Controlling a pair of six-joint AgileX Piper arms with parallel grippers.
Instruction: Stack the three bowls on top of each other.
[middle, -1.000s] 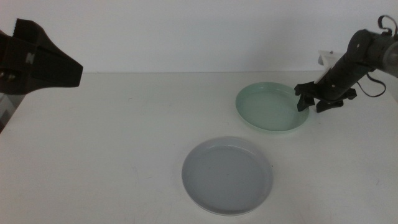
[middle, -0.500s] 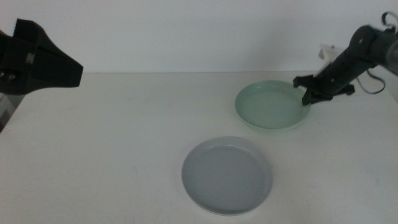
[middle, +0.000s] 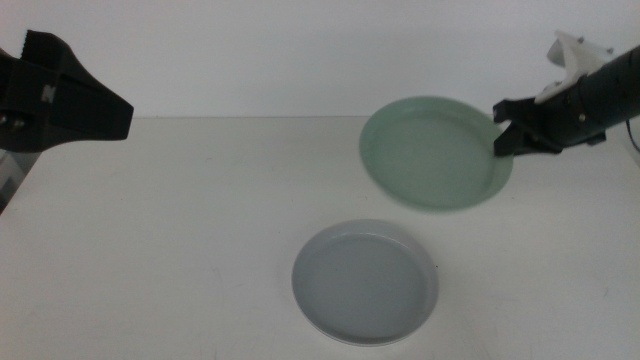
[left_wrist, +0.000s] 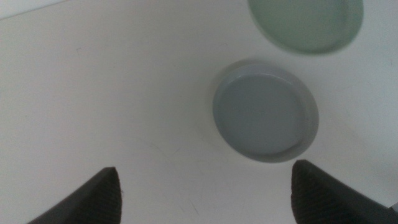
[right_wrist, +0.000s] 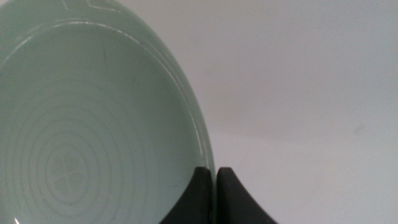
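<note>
Because the stack needs a base, the plain white tabletop carries the shallow round grey bowl with a low rim flat near its front middle, alone and well apart from everything else, where a second dish could be lowered straight onto it. Above and to the right of it, the shallow round pale mint-green bowl hangs clear of the table, tilted so its inside faces the middle camera, held by its far right rim; that edge grip leaves its underside free to settle into the grey one, which I judge to be the step in hand. No white bowl shows in any view. At that rim, the right gripper is clamped on the mint bowl, its two dark jaws pinched almost together with only the thin rim between them. At the left edge, the left gripper waits high over the table, jaws spread wide, holding nothing.
</note>
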